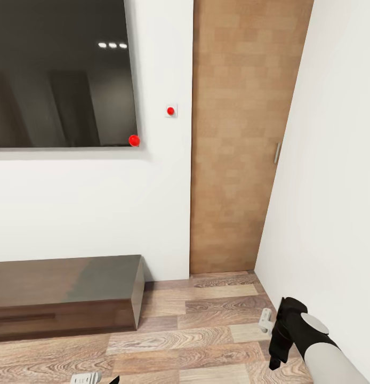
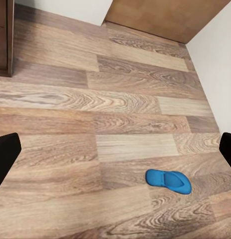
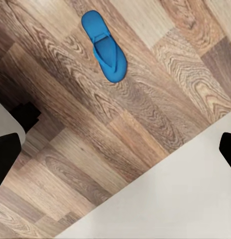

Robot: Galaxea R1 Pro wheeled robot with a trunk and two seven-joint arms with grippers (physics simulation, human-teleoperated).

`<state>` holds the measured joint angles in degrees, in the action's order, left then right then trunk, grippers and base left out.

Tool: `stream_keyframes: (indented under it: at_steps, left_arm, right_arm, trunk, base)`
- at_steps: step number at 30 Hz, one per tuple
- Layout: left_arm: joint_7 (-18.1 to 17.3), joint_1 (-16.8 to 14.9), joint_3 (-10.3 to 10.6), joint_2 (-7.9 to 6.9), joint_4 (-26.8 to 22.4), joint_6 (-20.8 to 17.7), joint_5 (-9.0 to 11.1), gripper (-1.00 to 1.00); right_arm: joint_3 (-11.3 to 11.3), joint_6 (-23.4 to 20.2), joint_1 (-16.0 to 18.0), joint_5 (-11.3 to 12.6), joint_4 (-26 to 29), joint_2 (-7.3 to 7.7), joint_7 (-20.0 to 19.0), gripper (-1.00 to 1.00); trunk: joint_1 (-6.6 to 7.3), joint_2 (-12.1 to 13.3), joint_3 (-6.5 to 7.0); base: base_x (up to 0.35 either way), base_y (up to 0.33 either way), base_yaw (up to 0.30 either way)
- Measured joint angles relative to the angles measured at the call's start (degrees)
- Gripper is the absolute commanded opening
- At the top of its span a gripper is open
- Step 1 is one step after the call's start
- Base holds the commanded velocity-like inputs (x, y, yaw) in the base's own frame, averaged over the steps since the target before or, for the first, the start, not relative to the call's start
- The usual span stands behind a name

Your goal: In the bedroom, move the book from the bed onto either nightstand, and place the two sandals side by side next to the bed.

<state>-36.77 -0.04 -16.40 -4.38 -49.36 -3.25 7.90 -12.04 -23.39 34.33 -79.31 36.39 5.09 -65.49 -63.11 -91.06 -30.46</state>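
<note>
Sandal lies flat on the plank floor ahead of my right gripper, jaws wide, empty. Step: approach; next I descend and align.

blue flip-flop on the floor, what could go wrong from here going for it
1. The bright blue flat flip-flop lies flat on the brown wood-plank floor, so a pincer coming down may strike the planks or slide off its thin sole.
2. The white wall runs close beside the right arm; swinging it toward the sandal could clip that wall.
3. The low dark-brown glossy cabinet stands to the left, so turning the base could bump it.
</note>
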Motion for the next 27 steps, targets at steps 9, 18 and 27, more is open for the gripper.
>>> stream_keyframes:
  at_steps: [9,18,27]
  left_arm:
    - [-0.05,-0.02,0.00,-0.01,0.00,-0.01,0.01,1.00]
    - [-0.03,-0.03,0.00,-0.01,0.00,-0.01,0.01,1.00]
    - [0.00,0.01,0.00,-0.01,0.00,-0.01,0.01,1.00]
  right_arm:
    - [0.01,0.00,0.00,-0.03,0.01,-0.11,0.05,1.00]
    - [-0.06,-0.04,0.00,0.05,0.02,-0.13,0.13,1.00]
    - [-0.08,-0.09,0.00,0.06,0.08,-0.13,0.02,1.00]
  trunk:
    - [-0.67,-1.22,-0.54]
    - [-0.67,-1.22,-0.54]
    - [-0.67,-1.22,-0.54]
  base:
    - [0.000,0.000,0.000]
    - [0.000,0.000,0.000]
    - [0.000,0.000,0.000]
